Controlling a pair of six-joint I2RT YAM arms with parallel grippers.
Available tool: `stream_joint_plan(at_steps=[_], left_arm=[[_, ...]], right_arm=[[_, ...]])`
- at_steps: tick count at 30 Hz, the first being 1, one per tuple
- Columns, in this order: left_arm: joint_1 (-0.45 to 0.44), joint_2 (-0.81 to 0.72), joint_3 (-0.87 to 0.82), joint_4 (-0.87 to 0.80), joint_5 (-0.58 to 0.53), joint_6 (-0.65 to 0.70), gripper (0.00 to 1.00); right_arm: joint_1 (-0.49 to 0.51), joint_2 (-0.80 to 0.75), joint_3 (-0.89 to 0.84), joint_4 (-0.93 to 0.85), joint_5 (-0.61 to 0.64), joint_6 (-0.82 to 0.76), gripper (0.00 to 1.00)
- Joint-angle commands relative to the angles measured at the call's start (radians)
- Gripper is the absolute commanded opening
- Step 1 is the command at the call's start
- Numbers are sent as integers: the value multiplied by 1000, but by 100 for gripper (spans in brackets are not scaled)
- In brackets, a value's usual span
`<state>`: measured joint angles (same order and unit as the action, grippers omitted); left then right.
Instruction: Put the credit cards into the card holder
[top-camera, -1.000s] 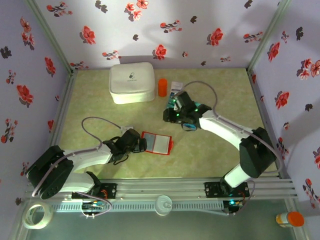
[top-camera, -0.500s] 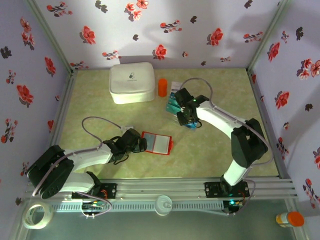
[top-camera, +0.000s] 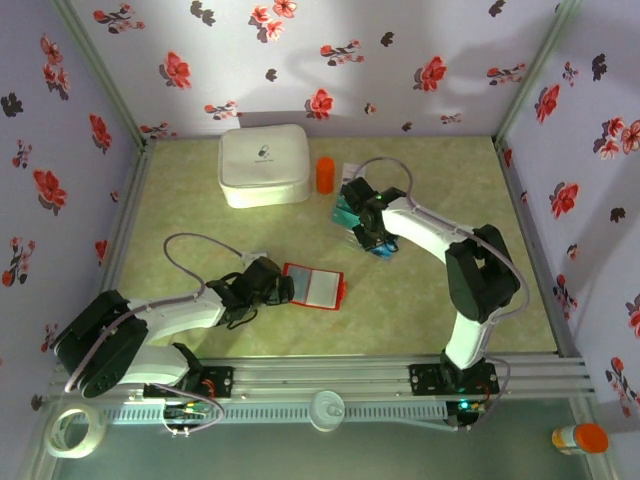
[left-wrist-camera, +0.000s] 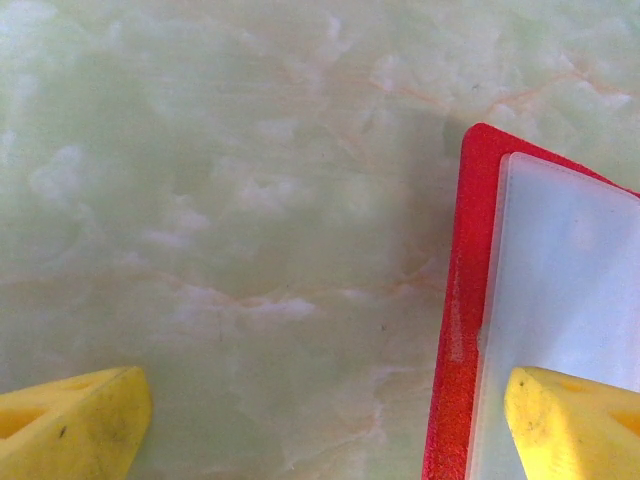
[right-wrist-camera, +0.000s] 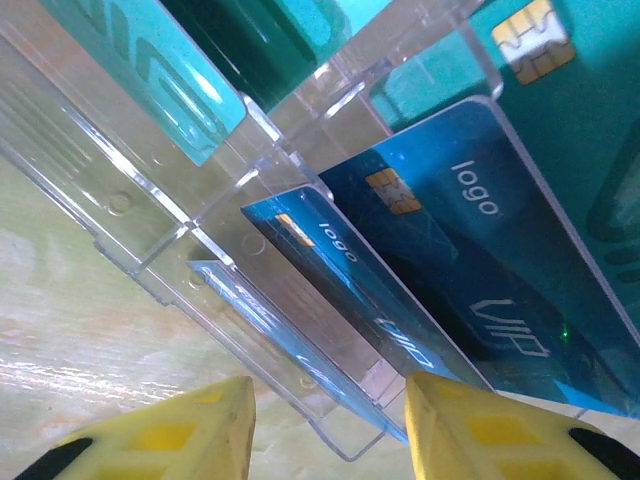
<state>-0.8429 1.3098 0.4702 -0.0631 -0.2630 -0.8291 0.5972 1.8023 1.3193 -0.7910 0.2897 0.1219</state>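
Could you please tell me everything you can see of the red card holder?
The card holder is a small, flat, bright-red wallet lying open and face-up on the pale green table, near its middle, in front of the left arm. A pale, frosted clear pocket covers its inside, leaving a red border; no card shows in it. The open left gripper straddles its left edge, one yellow fingertip over the pocket; whether it touches cannot be told.

White-black arms (top-camera: 430, 235); yellow fingertips (left-wrist-camera: 70, 425)
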Motion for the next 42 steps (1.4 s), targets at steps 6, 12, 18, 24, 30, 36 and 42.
stream_joint_plan(at_steps=[6,12,18,24,30,36,42], left_arm=[[0,32,-13,-37,17,-2,93],[-1,28,-15,-37,17,-4,93],[-1,28,-16,-35,17,-4,93],[-1,29,-15,-35,17,-3,93],[-1,29,-15,-36,17,-4,93],[0,34,-12,-35,17,-4,93],[-1,33,-10,-35,17,-4,93]], right_arm=[[-2,53,10,-2,30,-21,43],[-1,69,1,-2,4,-16,39],[-1,33,-29,8,-22,-6,28],[-1,21,-40,5,-25,-5,20],[-2,9,-23,-18,-16,-16,19],[-1,0,-8,-32,-25,-25,21],[-1,3,-6,-39,-35,-31,14]])
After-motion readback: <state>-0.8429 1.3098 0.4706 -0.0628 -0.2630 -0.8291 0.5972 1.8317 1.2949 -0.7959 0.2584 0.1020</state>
